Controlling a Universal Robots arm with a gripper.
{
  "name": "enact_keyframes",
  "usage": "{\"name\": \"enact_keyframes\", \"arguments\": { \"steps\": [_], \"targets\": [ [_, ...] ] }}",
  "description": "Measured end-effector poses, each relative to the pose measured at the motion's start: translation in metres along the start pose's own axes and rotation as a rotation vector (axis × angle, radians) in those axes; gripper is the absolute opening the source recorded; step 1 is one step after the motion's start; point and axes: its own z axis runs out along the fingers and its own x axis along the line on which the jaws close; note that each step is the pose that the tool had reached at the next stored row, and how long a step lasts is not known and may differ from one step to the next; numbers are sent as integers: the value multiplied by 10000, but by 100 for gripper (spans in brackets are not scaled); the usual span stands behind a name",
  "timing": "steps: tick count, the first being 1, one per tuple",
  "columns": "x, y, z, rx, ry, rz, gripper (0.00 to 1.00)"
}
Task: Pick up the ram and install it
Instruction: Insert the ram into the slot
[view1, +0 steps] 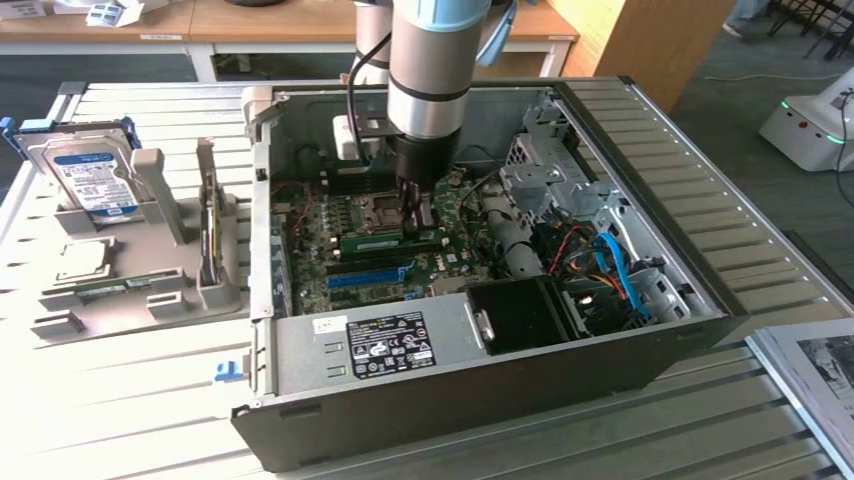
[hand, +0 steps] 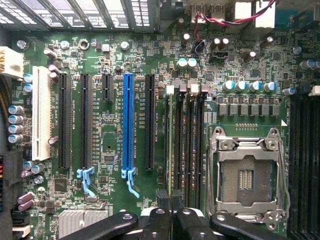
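Note:
The ram (view1: 384, 241), a thin green stick with a small white label, stands on its long edge on the motherboard just below the CPU socket (view1: 378, 212) inside the open PC case (view1: 694, 290). My gripper (view1: 424, 222) comes straight down from above and is shut on the ram near its end toward the exterior view's right. In the wrist view the black fingertips (hand: 161, 197) are pressed close together at the end of the black memory slots (hand: 187, 145), next to the CPU socket (hand: 246, 172). Whether the ram is fully seated in a slot I cannot tell.
A blue expansion slot (hand: 128, 125) and black slots lie beside the memory slots. A silver hard drive (view1: 91, 175) stands in a grey holder (view1: 147, 290) on the exterior view's left. A power supply (view1: 387, 340), black fan block (view1: 534, 312) and cables (view1: 614, 265) crowd the case.

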Motion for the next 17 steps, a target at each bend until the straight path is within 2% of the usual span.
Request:
{"name": "enact_keyframes", "arguments": {
  "steps": [17],
  "targets": [
    [1, 0, 48, 0, 1, 1, 12]
  ]
}}
